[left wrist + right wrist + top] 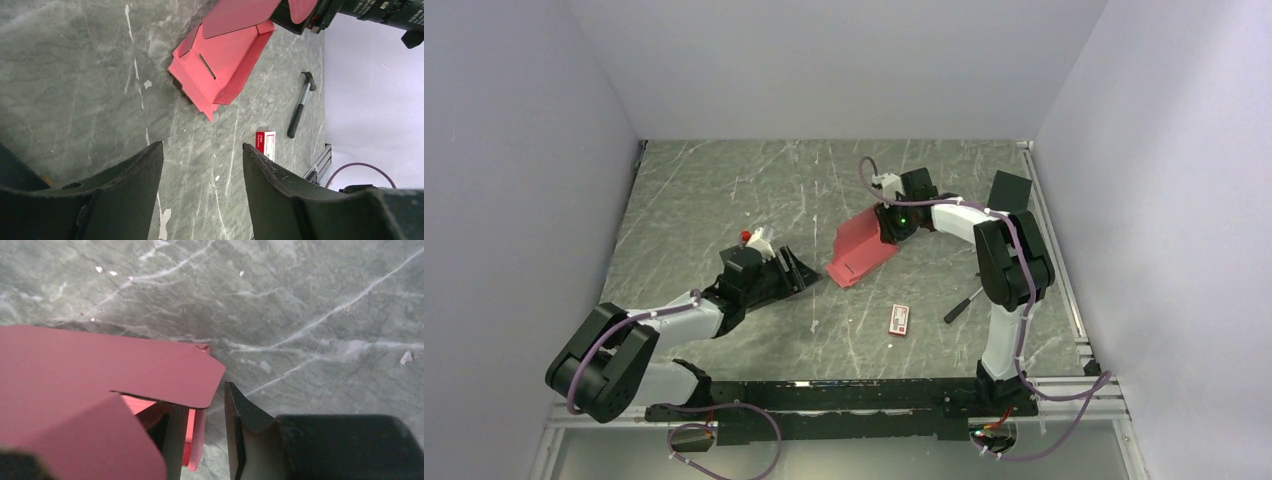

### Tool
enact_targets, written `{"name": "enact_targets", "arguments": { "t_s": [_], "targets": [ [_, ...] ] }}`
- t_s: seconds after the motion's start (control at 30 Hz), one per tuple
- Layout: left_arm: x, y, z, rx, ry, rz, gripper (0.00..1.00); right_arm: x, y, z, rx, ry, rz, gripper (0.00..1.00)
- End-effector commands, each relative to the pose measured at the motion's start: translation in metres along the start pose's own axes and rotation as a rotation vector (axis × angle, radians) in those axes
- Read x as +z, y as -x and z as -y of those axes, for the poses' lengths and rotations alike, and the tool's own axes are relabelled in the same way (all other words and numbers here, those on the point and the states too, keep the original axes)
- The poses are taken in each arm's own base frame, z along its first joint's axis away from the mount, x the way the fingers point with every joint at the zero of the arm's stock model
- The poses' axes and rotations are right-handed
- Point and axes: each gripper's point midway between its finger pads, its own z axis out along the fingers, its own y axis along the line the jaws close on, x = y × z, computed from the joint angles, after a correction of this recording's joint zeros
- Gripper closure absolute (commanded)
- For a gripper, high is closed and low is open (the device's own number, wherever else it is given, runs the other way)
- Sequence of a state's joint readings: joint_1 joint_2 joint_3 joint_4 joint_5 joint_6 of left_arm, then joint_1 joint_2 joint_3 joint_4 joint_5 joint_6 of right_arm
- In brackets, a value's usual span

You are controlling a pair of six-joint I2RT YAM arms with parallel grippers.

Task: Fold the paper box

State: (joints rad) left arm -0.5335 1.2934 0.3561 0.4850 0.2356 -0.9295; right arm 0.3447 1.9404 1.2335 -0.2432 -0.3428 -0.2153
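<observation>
The paper box (pixel 862 250) is a red-pink cardboard piece, partly folded, lying mid-table with its walls raised and a flap lifted at its far right end. In the left wrist view the paper box (pixel 225 60) shows a slot in its base. My right gripper (pixel 889 222) is at that far end. In the right wrist view its jaws (pixel 207 400) straddle a thin side flap of the paper box (pixel 100 365); the flap lies against the left finger, with a gap to the right finger (pixel 240 415). My left gripper (pixel 796 272) is raised above the table, left of the box, open and empty (pixel 202 145).
A small red-and-white packet (pixel 900 319) (pixel 266 142) lies in front of the box. A black-handled tool (pixel 962 305) (pixel 300 105) lies to its right. A metal rail (pixel 1054 250) runs along the table's right edge. White walls close in three sides.
</observation>
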Motion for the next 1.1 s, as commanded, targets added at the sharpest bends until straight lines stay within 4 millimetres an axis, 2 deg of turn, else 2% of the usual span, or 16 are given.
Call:
{"name": "enact_targets", "arguments": {
  "t_s": [0.0,0.07,0.17,0.23,0.27,0.3,0.4,0.47,0.57,0.63,0.8,0.97,1.07],
  "targets": [
    [0.005,0.013,0.026,0.023,-0.081,0.03,0.37,-0.002,0.009,0.004,-0.007,-0.043,-0.005,0.67],
    [0.006,0.011,0.028,0.035,-0.081,0.028,0.37,-0.001,0.008,0.005,-0.008,-0.054,-0.015,0.72],
    [0.011,0.006,0.036,0.064,-0.081,0.024,0.39,0.0,0.008,0.005,-0.006,-0.065,-0.019,0.87],
    [0.015,0.0,0.045,0.088,-0.093,0.019,0.44,-0.004,0.009,0.005,-0.001,-0.075,-0.003,0.97],
    [0.018,-0.003,0.05,0.096,-0.102,0.015,0.5,-0.005,0.01,0.005,0.002,-0.076,0.006,0.99],
    [0.019,-0.006,0.056,0.088,-0.119,0.011,0.6,-0.006,0.01,0.004,0.005,-0.076,0.014,1.0],
    [0.025,-0.013,0.076,0.092,-0.146,0.028,0.68,-0.009,0.01,0.002,0.018,-0.078,0.028,1.0],
    [0.031,-0.018,0.079,0.088,-0.119,0.034,0.73,-0.011,0.012,0.001,0.028,-0.083,0.04,1.0],
    [0.042,-0.022,0.08,0.029,-0.113,0.047,0.91,-0.012,0.011,0.0,0.05,-0.092,0.049,1.0],
    [0.051,-0.031,0.075,-0.017,-0.087,0.02,0.98,-0.011,0.01,-0.001,0.065,-0.103,0.051,1.0],
    [0.071,-0.034,0.059,-0.11,0.065,0.04,0.97,-0.009,0.011,-0.006,0.071,-0.107,0.055,1.0],
    [0.079,-0.024,0.043,-0.153,0.251,0.081,0.95,-0.009,0.012,-0.008,0.071,-0.105,0.055,1.0],
    [0.084,-0.024,0.028,-0.161,0.322,0.094,0.95,-0.008,0.012,-0.009,0.073,-0.102,0.053,1.0]
  ]
}}
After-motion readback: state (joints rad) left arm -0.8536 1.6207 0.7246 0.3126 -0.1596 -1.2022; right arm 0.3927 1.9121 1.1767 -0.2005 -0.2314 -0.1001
